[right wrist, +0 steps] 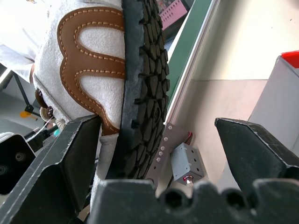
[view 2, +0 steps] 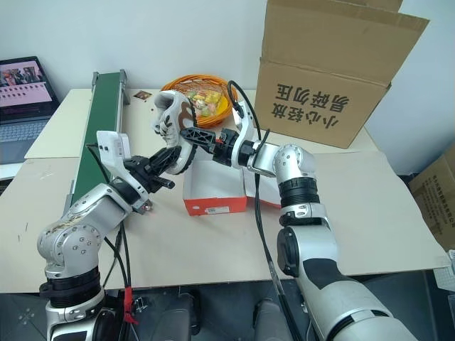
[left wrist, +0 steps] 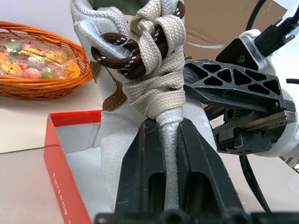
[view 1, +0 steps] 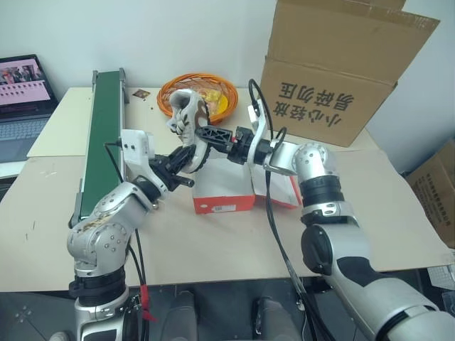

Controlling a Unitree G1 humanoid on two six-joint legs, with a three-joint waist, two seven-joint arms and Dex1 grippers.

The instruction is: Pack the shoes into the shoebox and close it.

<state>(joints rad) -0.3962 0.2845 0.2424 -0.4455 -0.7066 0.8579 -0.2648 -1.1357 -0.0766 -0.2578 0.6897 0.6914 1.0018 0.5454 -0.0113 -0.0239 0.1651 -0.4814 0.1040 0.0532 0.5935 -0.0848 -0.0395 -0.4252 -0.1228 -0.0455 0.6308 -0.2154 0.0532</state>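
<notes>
One cream shoe [view 1: 186, 117] with brown patches and a dark sole hangs toe-down over the open red shoebox [view 1: 224, 204]. My left gripper [left wrist: 170, 154] is shut on its toe end, just below the laces. The shoe's heel points up, towards the basket. From the right, my right gripper [view 1: 202, 135] reaches in level with its jaws open around the shoe [right wrist: 84, 70]. One finger [right wrist: 70, 154] lies against the upper, and the other finger [right wrist: 252, 149] stands well away from the sole. The box's lid [view 1: 284, 190] lies open to the right.
A green conveyor belt [view 1: 99, 135] runs along the table's left side. An orange basket [view 1: 213, 91] of coloured items sits behind the shoe. A big brown carton [view 1: 334, 71] stands at the back right. A laptop [view 1: 25, 92] is at the far left.
</notes>
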